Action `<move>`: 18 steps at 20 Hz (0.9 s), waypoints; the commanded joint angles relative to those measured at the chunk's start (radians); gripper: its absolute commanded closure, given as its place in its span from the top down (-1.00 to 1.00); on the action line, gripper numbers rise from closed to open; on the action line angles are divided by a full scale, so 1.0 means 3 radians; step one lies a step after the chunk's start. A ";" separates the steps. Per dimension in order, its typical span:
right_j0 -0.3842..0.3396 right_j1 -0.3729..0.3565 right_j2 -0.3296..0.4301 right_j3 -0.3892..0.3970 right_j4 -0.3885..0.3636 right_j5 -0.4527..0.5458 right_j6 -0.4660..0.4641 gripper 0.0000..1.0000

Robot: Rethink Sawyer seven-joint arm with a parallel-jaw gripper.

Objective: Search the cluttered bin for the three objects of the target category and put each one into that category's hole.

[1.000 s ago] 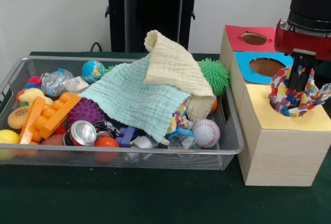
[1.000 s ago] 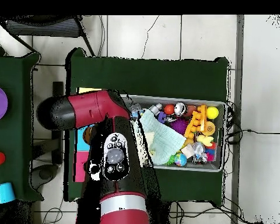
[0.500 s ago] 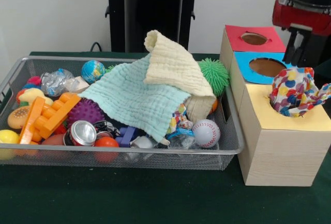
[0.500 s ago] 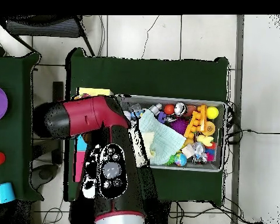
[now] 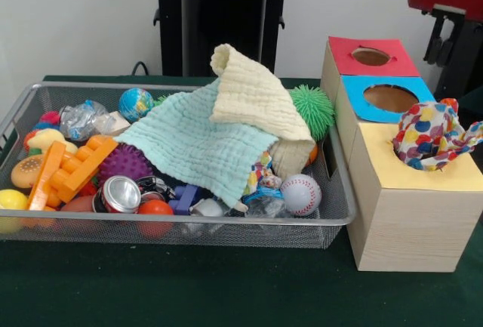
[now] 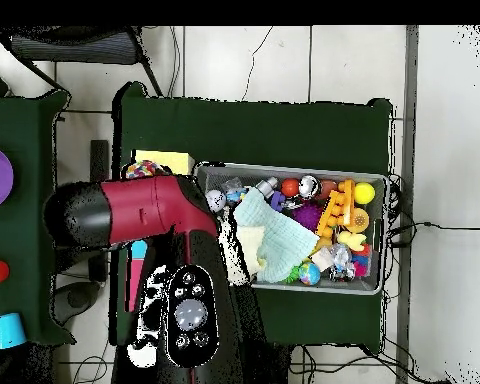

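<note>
A dotted multicoloured cloth [image 5: 434,134] sits bunched in the hole of the yellow-topped box [image 5: 377,168], half sticking out; from overhead the cloth [image 6: 144,170] shows beside the arm. My gripper [image 5: 444,53] hangs open at the top right, well above that cloth and holding nothing. In the wire bin [image 5: 189,223] a mint green cloth [image 5: 200,149] lies spread over the toys, with a cream cloth [image 5: 253,97] folded over its far right part. The mint cloth [image 6: 279,240] also shows in the overhead view.
Behind the yellow box stand a blue-topped box [image 5: 389,97] and a red-topped box [image 5: 370,57], each with a round hole. The bin holds several toys: a baseball [image 5: 300,193], a can [image 5: 121,193], a green spiky ball [image 5: 313,109], orange plastic pieces [image 5: 72,168].
My gripper has let go of the dotted cloth in the yellow box's hole and risen straight up to the picture's top edge. The cloth stays in the hole.
</note>
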 commanded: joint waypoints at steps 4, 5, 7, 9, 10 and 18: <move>-0.0104 0.0317 0.0280 0.0651 0.0273 -0.0452 0.0265 -1.00; -0.0101 0.0347 0.0283 0.0661 0.0285 -0.0496 0.0264 -1.00; -0.0099 0.0402 0.0287 0.0691 0.0310 -0.0581 0.0263 -1.00; -0.0095 0.0440 0.0292 0.0742 0.0349 -0.0646 0.0286 -1.00; -0.0094 0.0461 0.0295 0.0766 0.0369 -0.0676 0.0297 -1.00; -0.0052 0.0334 0.0358 0.0912 0.0625 -0.0546 0.0351 -1.00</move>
